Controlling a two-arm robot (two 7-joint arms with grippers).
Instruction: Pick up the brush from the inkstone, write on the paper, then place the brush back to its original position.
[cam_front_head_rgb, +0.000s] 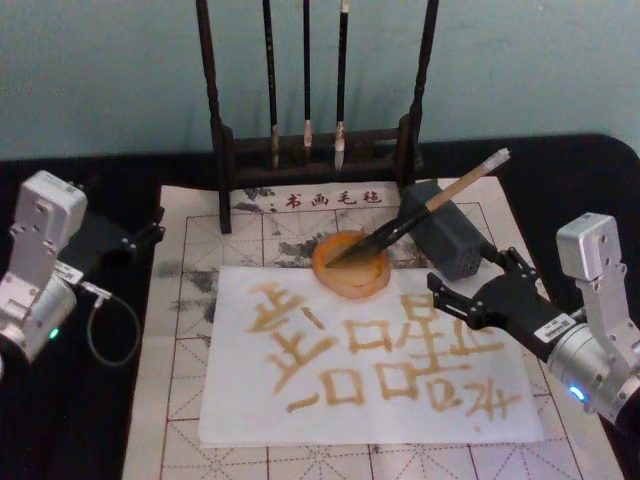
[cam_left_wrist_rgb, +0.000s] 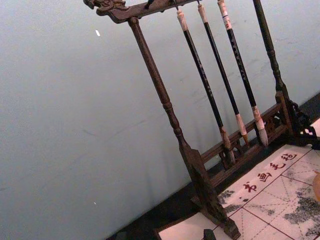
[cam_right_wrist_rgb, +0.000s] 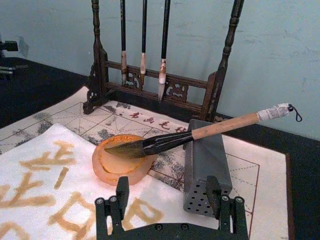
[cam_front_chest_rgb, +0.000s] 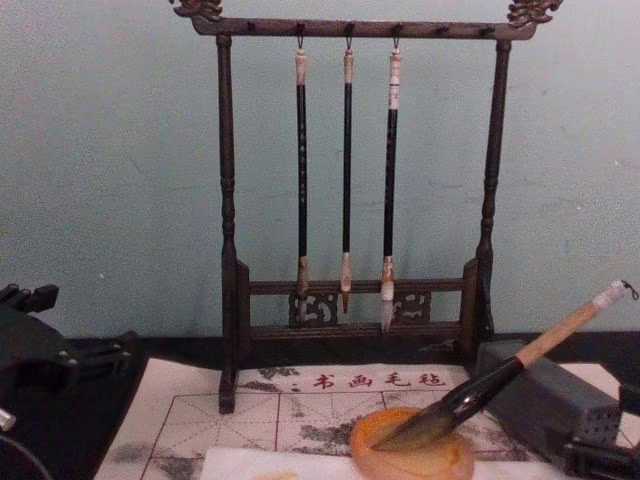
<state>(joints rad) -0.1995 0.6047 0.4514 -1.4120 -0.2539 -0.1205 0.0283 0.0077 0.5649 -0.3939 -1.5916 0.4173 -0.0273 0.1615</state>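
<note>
- One brush (cam_front_head_rgb: 420, 215) lies with its dark tip in the orange inkstone (cam_front_head_rgb: 352, 268), and its handle leans on the grey block (cam_front_head_rgb: 448, 232).
- The inkstone sits at the top edge of the paper (cam_front_head_rgb: 360, 370), which carries tan characters.
- The right gripper (cam_front_head_rgb: 468, 283) is near the block, jaws apart and holding nothing.
- The left gripper (cam_front_head_rgb: 150, 235) rests at the left side; its jaws are open.

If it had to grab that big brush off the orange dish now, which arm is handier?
The right. Its right gripper sits open beside the inkstone, facing the brush propped on the grey block. The left gripper rests at the mat's far left edge, away from both.
</note>
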